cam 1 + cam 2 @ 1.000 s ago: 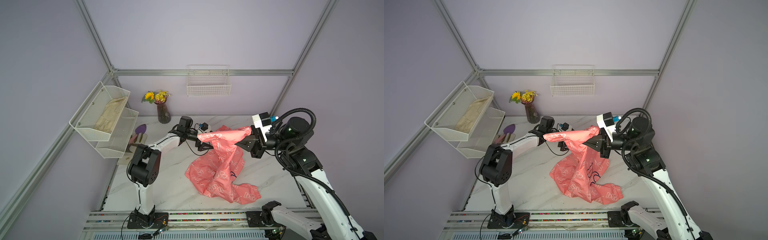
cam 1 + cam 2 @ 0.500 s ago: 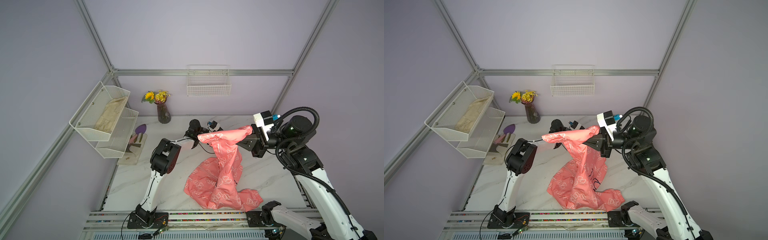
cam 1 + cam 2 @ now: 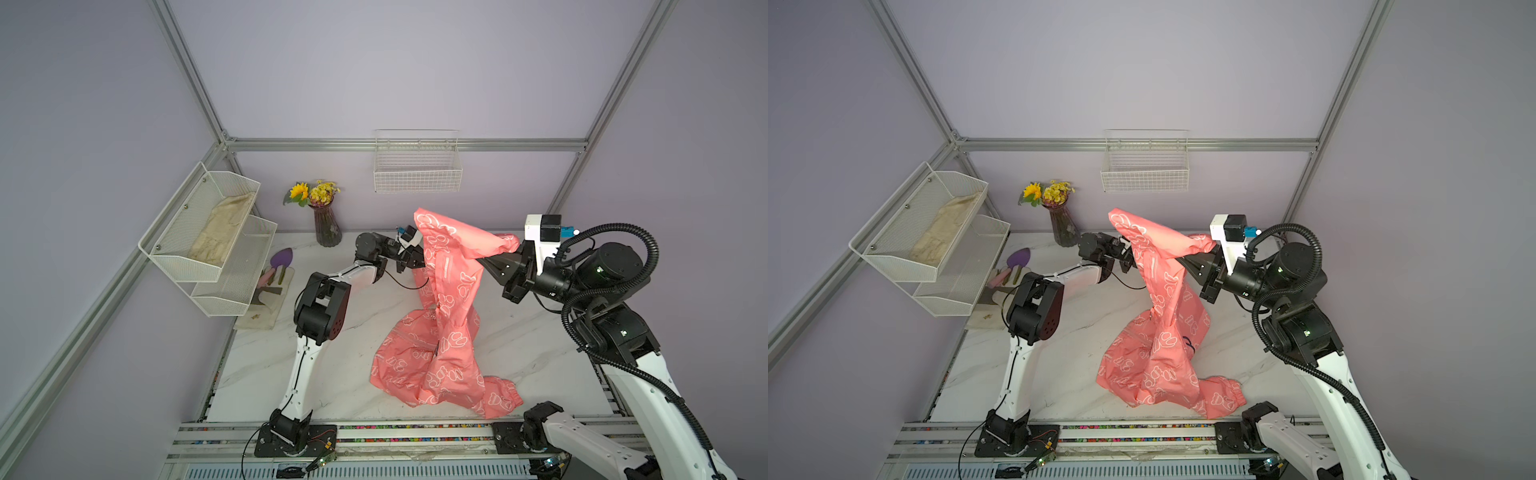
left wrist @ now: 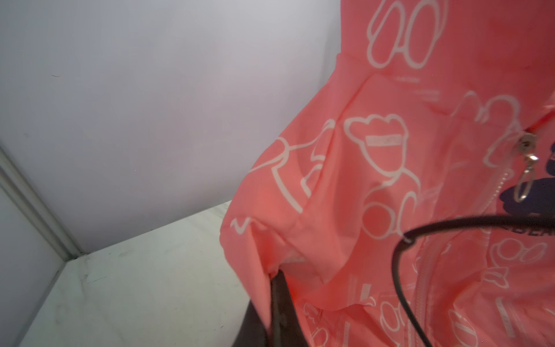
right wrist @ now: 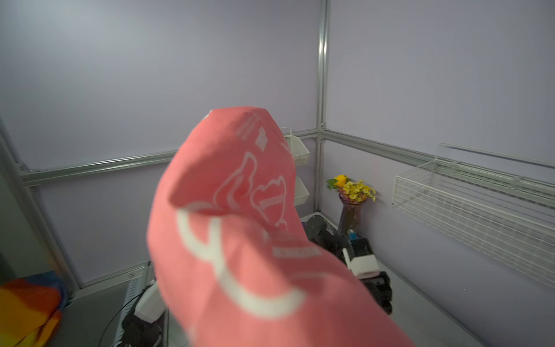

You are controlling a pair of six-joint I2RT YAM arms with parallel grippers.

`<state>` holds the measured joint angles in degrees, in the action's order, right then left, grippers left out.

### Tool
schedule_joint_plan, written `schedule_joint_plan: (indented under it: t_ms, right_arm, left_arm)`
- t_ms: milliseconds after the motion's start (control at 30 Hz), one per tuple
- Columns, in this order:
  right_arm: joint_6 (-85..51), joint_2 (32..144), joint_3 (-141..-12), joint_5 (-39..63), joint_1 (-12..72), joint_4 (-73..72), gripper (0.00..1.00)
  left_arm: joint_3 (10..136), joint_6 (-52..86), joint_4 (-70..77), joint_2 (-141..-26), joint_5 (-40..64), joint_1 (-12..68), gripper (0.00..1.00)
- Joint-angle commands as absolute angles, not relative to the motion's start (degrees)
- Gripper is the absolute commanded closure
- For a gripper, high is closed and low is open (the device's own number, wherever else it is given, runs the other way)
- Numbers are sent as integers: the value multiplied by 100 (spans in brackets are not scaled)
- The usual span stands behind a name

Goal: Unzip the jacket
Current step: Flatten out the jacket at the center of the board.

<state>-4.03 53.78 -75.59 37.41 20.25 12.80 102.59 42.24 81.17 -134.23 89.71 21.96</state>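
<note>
Now we see the jacket [image 3: 449, 286] in the middle of a top view, its upper part lifted between both arms and its lower part heaped on the marble bench [image 3: 270, 374] lower in the frame. Our left tool [image 3: 415, 261] is closed on a fold at the jacket's left edge. Our right tool [image 3: 486, 262], draped in fabric, grips it from the right. The zipper pull [image 4: 526, 162] dangles in the left wrist view.

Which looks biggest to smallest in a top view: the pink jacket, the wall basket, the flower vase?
1. pink jacket
2. wall basket
3. flower vase
The jacket's raised part is nearer the camera, yet it is clearly largest.
</note>
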Motion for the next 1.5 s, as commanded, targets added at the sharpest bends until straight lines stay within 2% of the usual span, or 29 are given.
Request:
schedule_joint_plan:
  t_ms: [0,267,333,367,400,433,467,500,567,633,800,933,1100,1267,1467]
  right_arm:
    - [-40,5398,-7447,2075,1997,976,100]
    - [504,6566,-7815,1031,2004,919,100]
    - [708,6915,-7875,1040,2003,771,100]
    - [887,7088,-7879,1188,2004,685,100]
    - [1066,7248,-7868,1334,2003,571,100]
    - [1177,7380,-7871,1350,2003,495,100]
    - [1241,7547,-7918,1329,2004,437,100]
    - [1275,7691,-8000,1402,2001,397,100]
    - [1375,7822,-8063,1402,2001,277,100]
    - [1380,7822,-8111,1388,1998,129,100]
    - [1699,7792,-8526,740,1981,70,100]
    - [2118,7680,-8898,69,1971,-31,100]
    - [2753,7294,-9251,-428,1952,-152,100]
    - [3261,6766,-9629,-760,1944,-88,100]
    - [3707,6537,-10609,-812,1945,854,100]
  left_arm:
    - [10488,4696,8631,-13218,9006,1654,100]
    - [9246,4115,8299,-12408,8102,432,100]
    - [8692,2596,6648,-11987,7470,327,100]
    - [8427,1001,4279,-11497,6698,374,100]
    - [8498,-1021,1772,-11090,5131,625,100]
    - [8770,-2075,441,-10968,3730,999,100]
    - [9066,-2596,-346,-11000,2392,1359,100]
    - [9244,-2562,-580,-11086,2089,1474,100]
    - [9301,-1931,-380,-11093,2348,1365,100]
    - [9116,-1534,-25,-10948,1934,1313,100]
    - [8537,-1830,177,-10072,861,1406,100]
    - [8065,-1919,80,-8966,481,1438,100]
    - [7624,-2787,-588,-7377,146,1799,100]
    - [7701,-2764,-1745,-6141,225,2087,100]
    - [7876,-2707,-3211,-5182,1321,2117,100]
